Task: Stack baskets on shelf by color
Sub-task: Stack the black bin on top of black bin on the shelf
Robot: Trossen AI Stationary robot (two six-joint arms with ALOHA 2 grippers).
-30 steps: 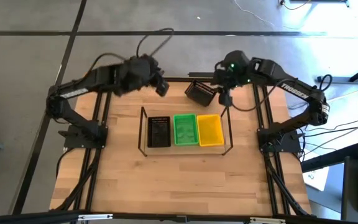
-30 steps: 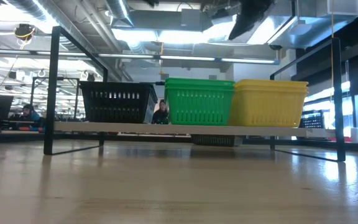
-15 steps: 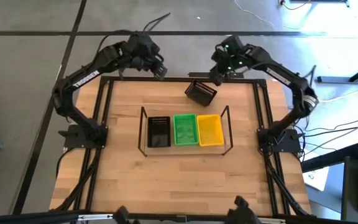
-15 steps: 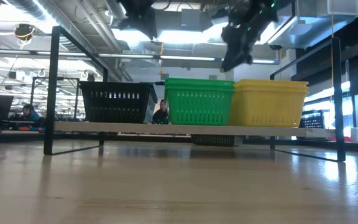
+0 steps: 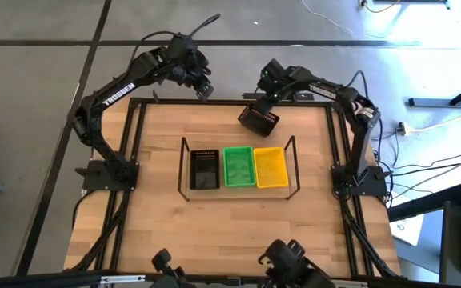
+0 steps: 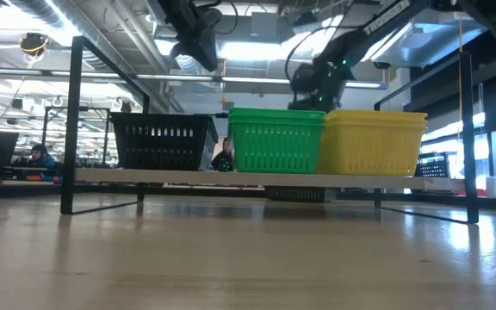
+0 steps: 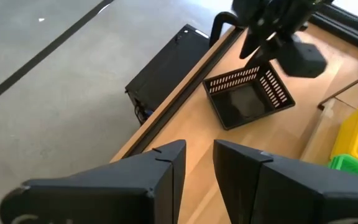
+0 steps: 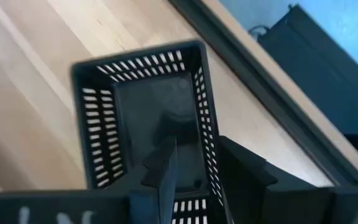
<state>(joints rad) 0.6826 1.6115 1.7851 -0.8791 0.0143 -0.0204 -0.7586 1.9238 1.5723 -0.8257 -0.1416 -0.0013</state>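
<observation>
— So, from above, where do the arms stand?
— Both sit at the desk's (image 5: 158, 232) far edge. The left gripper (image 5: 205, 90) hangs past the rim, its jaws too small to judge. The right gripper (image 5: 256, 94) hovers just over a loose black basket (image 5: 258, 120) lying tilted near that edge. The shelf (image 5: 238, 168) sits mid-desk with black, green and yellow baskets side by side; bare wood lies open on all sides.
— And at desk height?
— The green basket (image 6: 275, 139) and yellow basket (image 6: 373, 142) touch; the shelved black basket (image 6: 164, 140) stands a little apart. The loose basket shows beneath the shelf board, further back.
— The left wrist?
— Its jaws are a narrow gap apart, holding nothing.
— The right wrist?
— Its jaws are slightly parted above the loose basket's open mouth, gripping nothing; whether they touch it, I cannot tell.
</observation>
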